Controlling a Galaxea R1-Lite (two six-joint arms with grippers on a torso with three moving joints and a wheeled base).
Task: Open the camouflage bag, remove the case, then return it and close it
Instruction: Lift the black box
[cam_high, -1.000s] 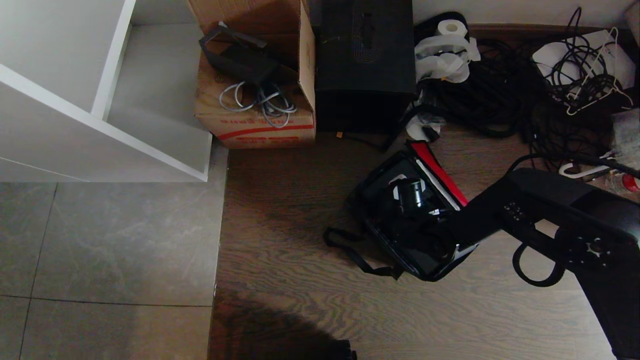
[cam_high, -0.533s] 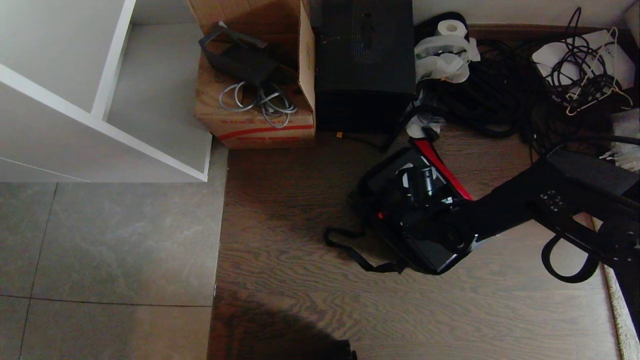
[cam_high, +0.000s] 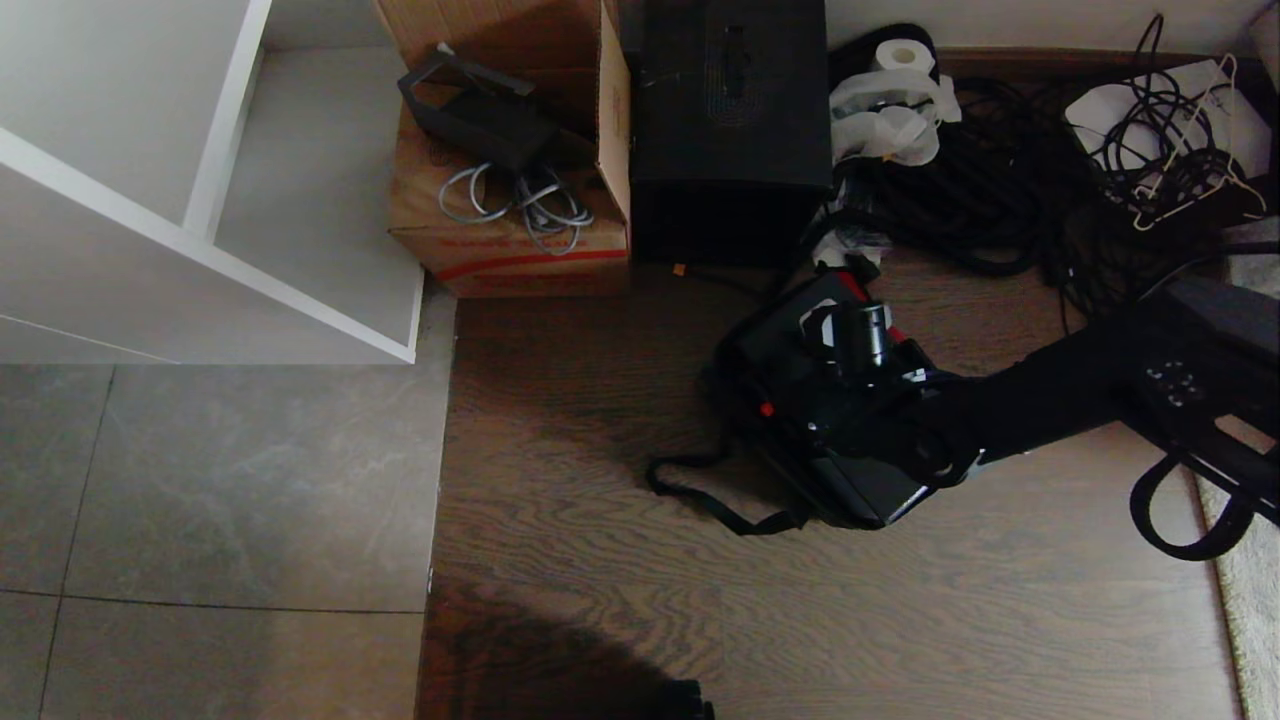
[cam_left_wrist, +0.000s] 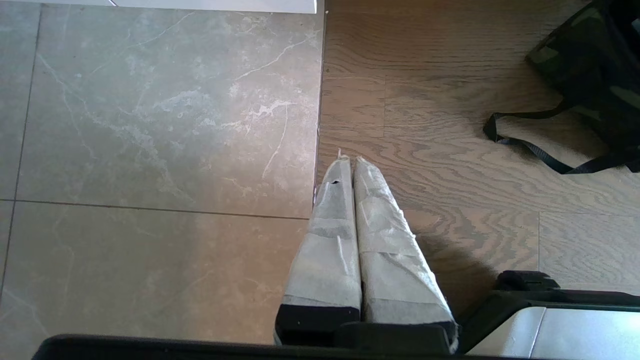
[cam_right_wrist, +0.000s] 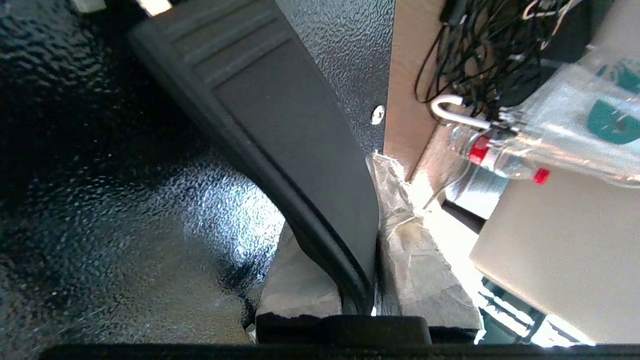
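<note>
Your right arm (cam_high: 1080, 400) is matte black, with small screws and a looping black cable (cam_high: 1190, 510); both grippers' fingers (cam_left_wrist: 350, 240) wear pale, frayed tape.

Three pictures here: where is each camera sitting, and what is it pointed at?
Head view: high up, looking down at the floor; the right arm reaches to the case.
Left wrist view: behind the left hand, shut, above the floor.
Right wrist view: behind the right hand, shut on the case's handle.
Shared: head and left wrist views both show the camouflage bag's strap.
</note>
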